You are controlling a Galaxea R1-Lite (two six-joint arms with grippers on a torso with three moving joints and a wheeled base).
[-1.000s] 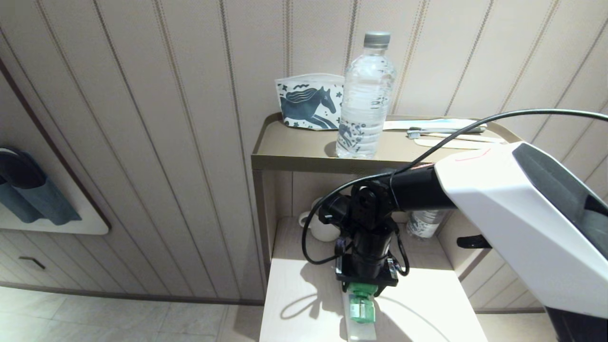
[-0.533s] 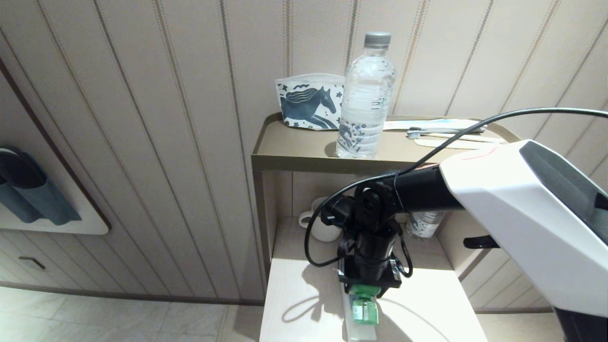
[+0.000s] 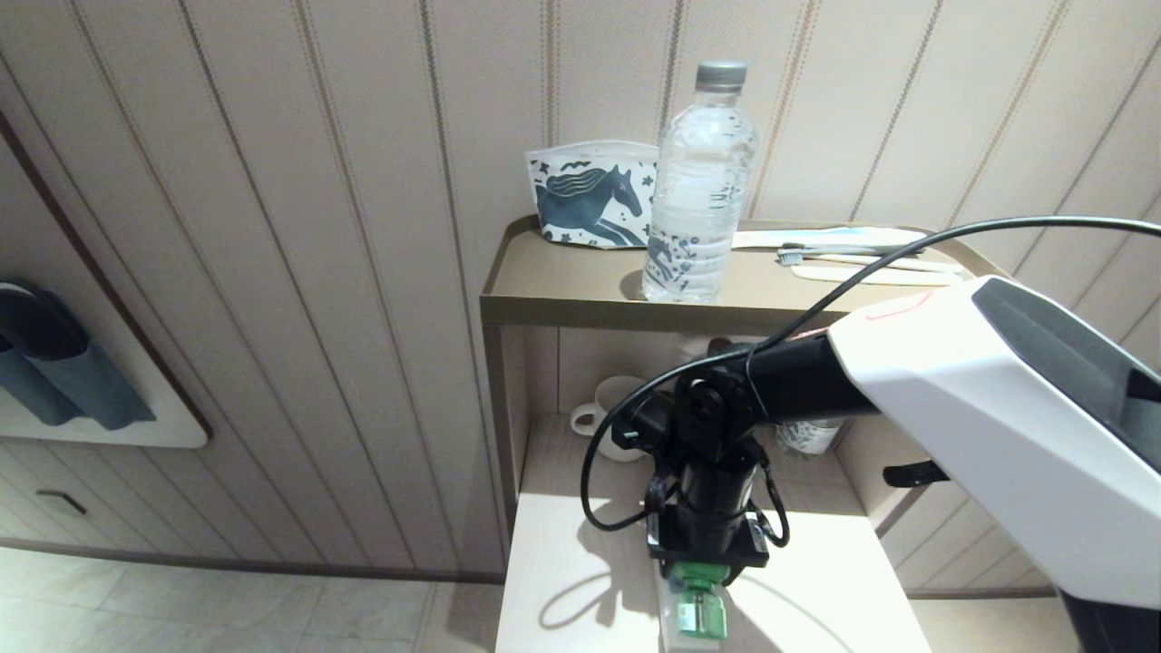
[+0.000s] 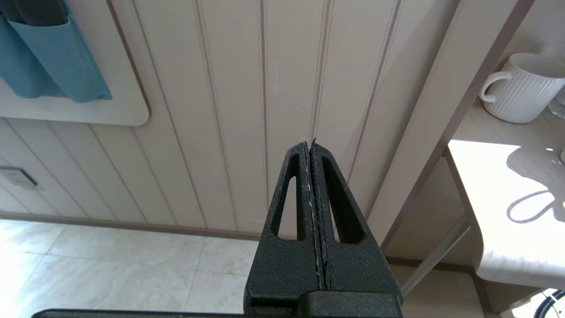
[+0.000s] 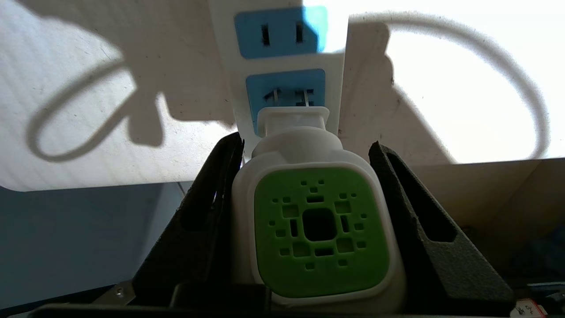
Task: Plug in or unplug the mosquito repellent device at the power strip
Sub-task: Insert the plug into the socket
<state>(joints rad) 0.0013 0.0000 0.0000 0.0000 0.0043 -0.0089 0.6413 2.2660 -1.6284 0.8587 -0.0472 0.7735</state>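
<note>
Down on the pale tabletop (image 3: 580, 589), the right gripper (image 5: 309, 221) clamps the mosquito repellent device (image 5: 320, 229), its prongs showing at a socket of the power strip (image 5: 282, 53). A crooked tilt could bend them or drag the strip. Striped panelling lines the room; the left gripper (image 4: 311, 185) hangs shut.

The power strip (image 3: 676, 626) lies on the low table (image 3: 562, 580). The mosquito repellent device (image 3: 700, 606) is held by the right gripper just over the power strip. Behind the power strip stands a mug (image 3: 609, 413). Above the mug, a water bottle (image 3: 698, 190) stands on the shelf (image 3: 562, 281), with a pouch (image 3: 590, 195) to its left.
</note>
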